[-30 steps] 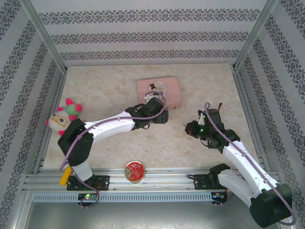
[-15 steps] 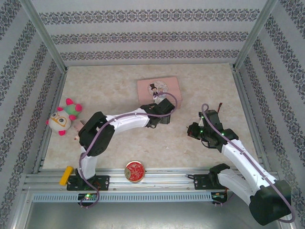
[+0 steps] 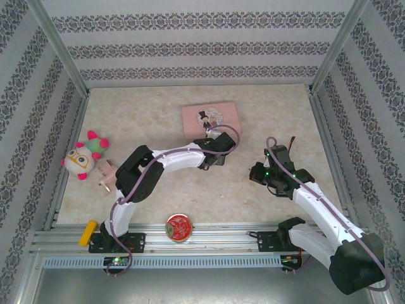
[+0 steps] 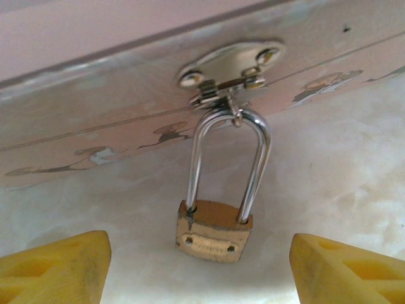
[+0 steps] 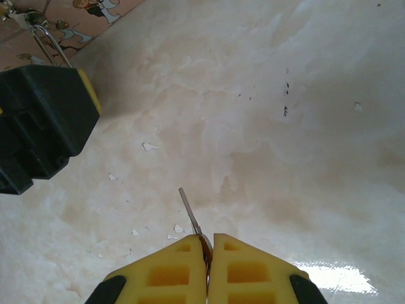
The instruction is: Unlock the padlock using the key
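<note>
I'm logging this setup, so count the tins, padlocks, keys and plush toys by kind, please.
Tins: 2, pink box and round tin
Padlock: 1
Key: 1
Plush toy: 1
Total: 5

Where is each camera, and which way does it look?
Top external: high above and behind the arms, looking down on the table, both arms, the pink tin box.
Left wrist: on the left arm, low, facing the padlock hooked to the box's clasp; the left gripper's yellow fingers flank it.
Right wrist: on the right arm, looking down at the table; the right gripper shows below, shut on the key.
Shared: both wrist views catch the box and the shackle.
</note>
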Controlling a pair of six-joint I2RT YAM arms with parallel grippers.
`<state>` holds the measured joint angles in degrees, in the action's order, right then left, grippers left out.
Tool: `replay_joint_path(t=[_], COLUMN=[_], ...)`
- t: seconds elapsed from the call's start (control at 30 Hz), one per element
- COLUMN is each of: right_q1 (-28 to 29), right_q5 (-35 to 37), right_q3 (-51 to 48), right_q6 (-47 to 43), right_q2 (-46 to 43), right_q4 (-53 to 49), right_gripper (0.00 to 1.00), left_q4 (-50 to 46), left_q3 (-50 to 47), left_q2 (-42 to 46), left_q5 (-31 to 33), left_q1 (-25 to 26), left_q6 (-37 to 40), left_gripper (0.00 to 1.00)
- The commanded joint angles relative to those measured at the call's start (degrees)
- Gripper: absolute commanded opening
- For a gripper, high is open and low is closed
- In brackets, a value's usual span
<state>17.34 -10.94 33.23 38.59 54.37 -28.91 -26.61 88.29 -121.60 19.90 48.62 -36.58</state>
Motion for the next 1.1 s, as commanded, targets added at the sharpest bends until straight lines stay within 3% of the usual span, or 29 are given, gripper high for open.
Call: replay_joint_path(t=[0.0, 0.37, 0.67, 0.87, 1.07], right_q1=[-0.5, -0.5, -0.5, -0.5, -0.5], right_q5=[1.0, -0.7, -1.1, -1.1, -1.3], right_q3=[1.3, 0.4, 0.2, 0.0, 0.0], right_q6=[-0.8, -0.5, -0.8, -0.7, -0.7], right_q2=[0.4, -0.3, -0.4, -0.8, -0.6], right_q4=[1.3, 3.9, 5.1, 5.3, 5.6], right_gripper=[0.00, 0.00, 0.00, 0.00, 0.00], left_q4=[-2.3, -0.5, 0.9, 2.1, 3.2], left_q3=[2.9, 5.2, 6.0, 6.1, 6.6], left_q2=[-2.0, -5.5, -7.5, -8.6, -9.3], left_q5=[2.2, 1.0, 1.3, 0.5, 0.0], left_q1=[-0.8, -3.2, -3.9, -4.1, -4.1], left_q6=[1.2, -1.0, -4.0, -4.2, -4.2], left_gripper=[0.74, 0.65, 0.49, 0.49, 0.41])
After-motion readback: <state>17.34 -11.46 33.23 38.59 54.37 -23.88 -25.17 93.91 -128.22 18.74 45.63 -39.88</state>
